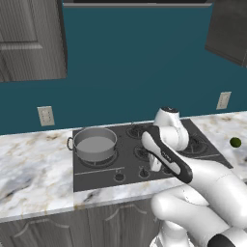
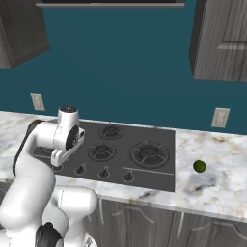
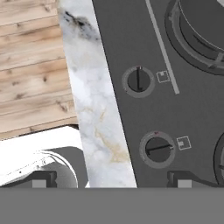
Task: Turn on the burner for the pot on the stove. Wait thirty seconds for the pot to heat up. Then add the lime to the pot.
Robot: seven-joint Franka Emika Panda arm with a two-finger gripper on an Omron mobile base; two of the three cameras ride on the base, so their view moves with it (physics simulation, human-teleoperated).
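gripper (image 3: 111, 179) hung wide open and empty over the stove (image 3: 131, 122) knobs (image 3: 157, 149); left base cam caught the pot (image 1: 95, 144) on its burner (image 1: 99, 160), right one showed the lime (image 2: 199, 166) on the counter (image 2: 217, 183)

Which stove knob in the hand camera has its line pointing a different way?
The knob nearest the fingertips: its line lies sideways in that view, while the other knob has its line running up and down.

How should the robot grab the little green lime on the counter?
Pinch the lime across its round middle, coming straight down from above. It sits alone on the counter beside the stove, so the open tool probably has room on both sides.
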